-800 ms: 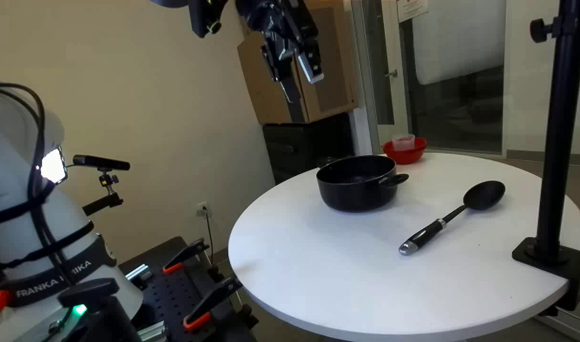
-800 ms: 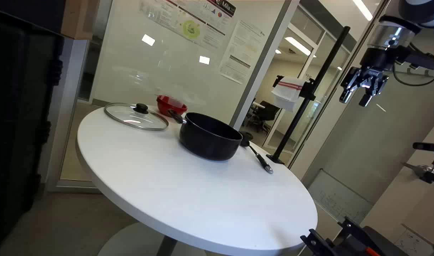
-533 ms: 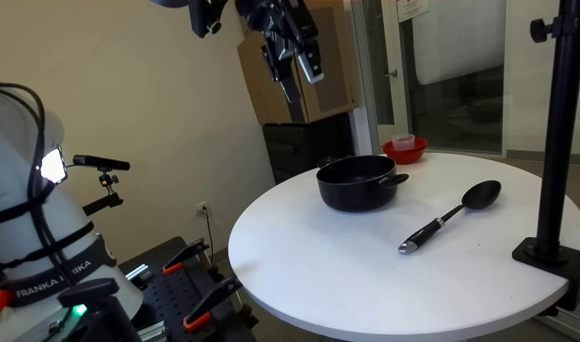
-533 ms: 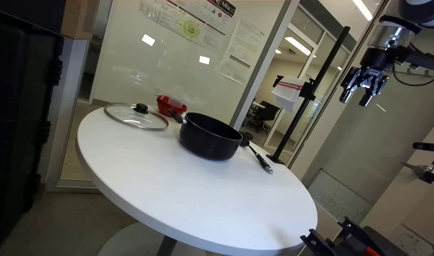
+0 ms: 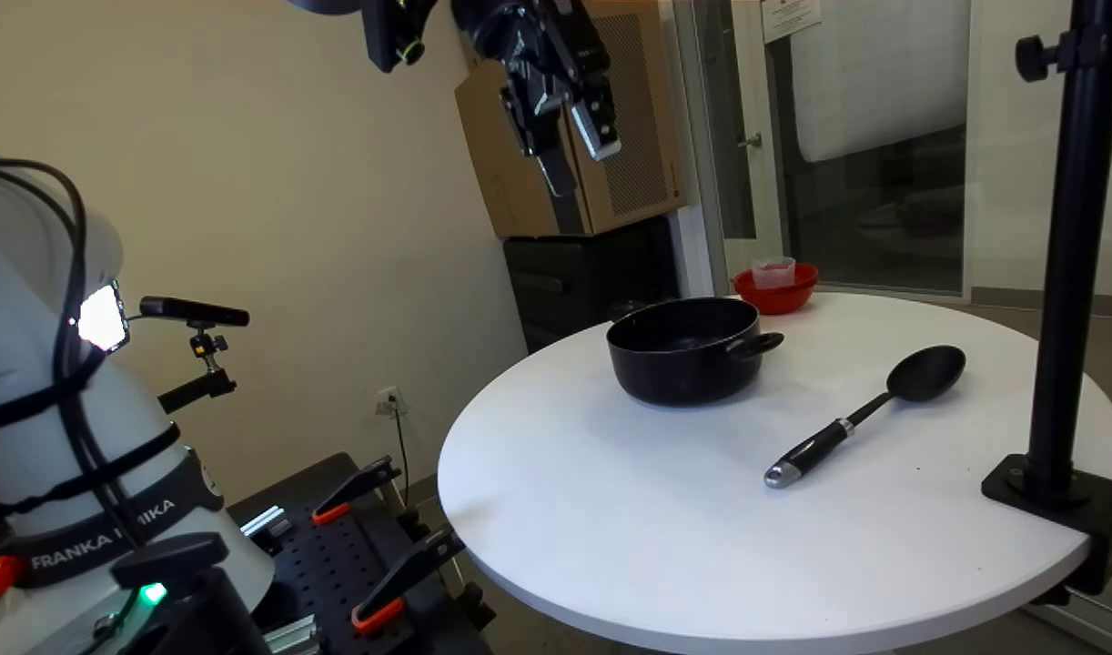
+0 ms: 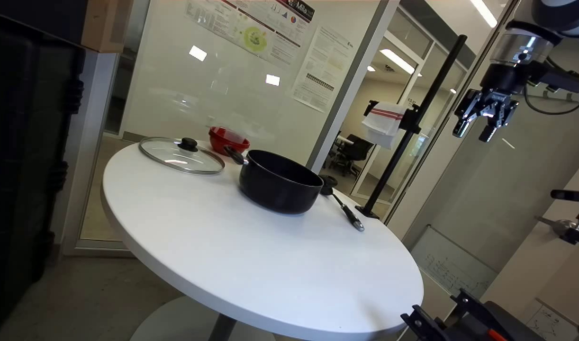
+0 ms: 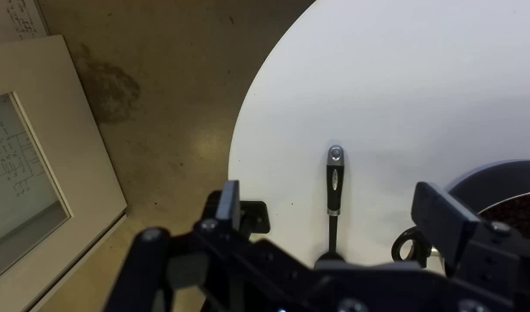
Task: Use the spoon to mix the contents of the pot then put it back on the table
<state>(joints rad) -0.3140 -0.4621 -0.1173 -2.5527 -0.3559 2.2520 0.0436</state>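
Trainee: State the condition of the gripper (image 6: 473,132) and the position of the spoon (image 5: 846,425).

Operator: I read the gripper's fingers (image 7: 443,212) as wide apart, holding nothing, well above the surface (image 5: 611,528). The spoon lies on that surface, apart from the pot (image 6: 277,192), between it and the black clamp base (image 5: 1066,514).

Trainee: How does the spoon handle once lifted?

Operator: I judge it light, stiff and hard to damage. The bowl (image 5: 926,374) looks like moulded plastic. The handle (image 7: 335,188) looks smooth and rounded, so I treat it as liable to slip or roll under a light pinch.

Trainee: Specify the grip point.

Operator: I set one finger on each side of the handle, between the bright end cap (image 7: 335,160) and the collar (image 7: 334,212), biased toward the collar. This should limit droop at the bowl. Caution: I do not pinch the thin neck (image 7: 333,234); I expect it to twist between flat fingers. I also avoid the end cap, which looks slick.

Trainee: What load applies during mixing?

Operator: The contents (image 7: 525,212) look dark and grainy; I cannot identify them. If loose, they should offer little resistance. I rate the pot's wall the greater hazard: pressing hard there could turn the spoon in the grip or push the pot along. I grip firmly and stir clear of the wall.
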